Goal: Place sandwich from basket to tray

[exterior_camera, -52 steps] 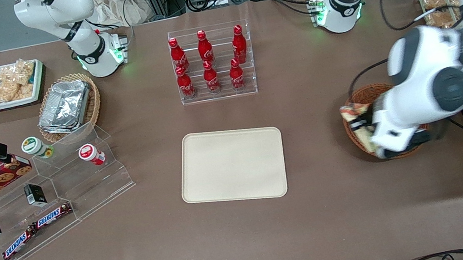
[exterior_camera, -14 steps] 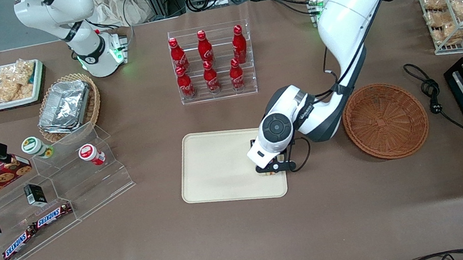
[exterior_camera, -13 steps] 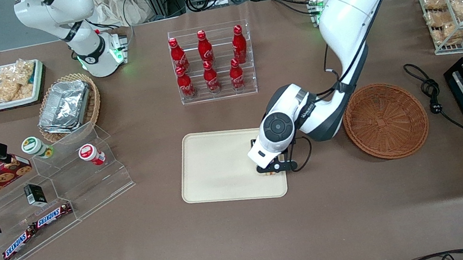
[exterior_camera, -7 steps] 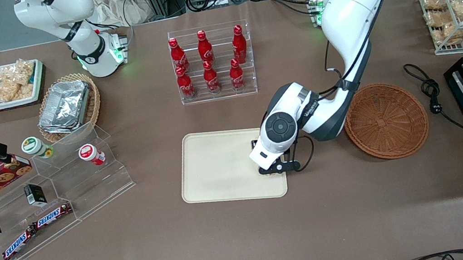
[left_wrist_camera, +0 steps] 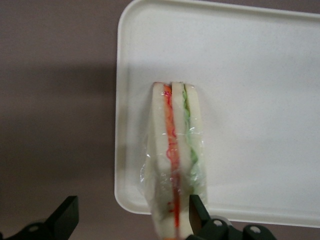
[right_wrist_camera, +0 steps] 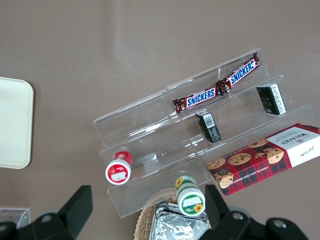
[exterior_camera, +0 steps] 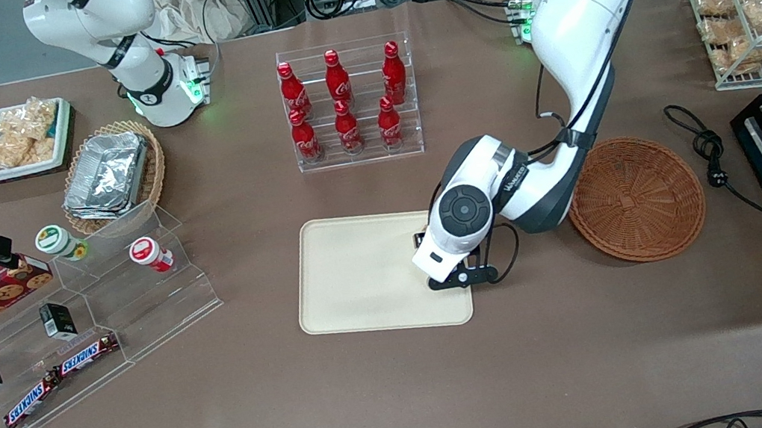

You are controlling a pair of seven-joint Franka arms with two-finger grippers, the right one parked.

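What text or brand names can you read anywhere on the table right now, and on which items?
"SNICKERS": on the two chocolate bars on the clear acrylic stand.
"Walkers": on the red tartan cookie box.
Script logo on the red bottles: too small to read.
Small black boxes, jar lids: print unreadable.
Sandwich, on the tray, gripper fingers open astride it: no label.

claw [left_wrist_camera: 132, 220] spread wide over sandwich [left_wrist_camera: 175, 165], tray [left_wrist_camera: 260, 100] bare alongside
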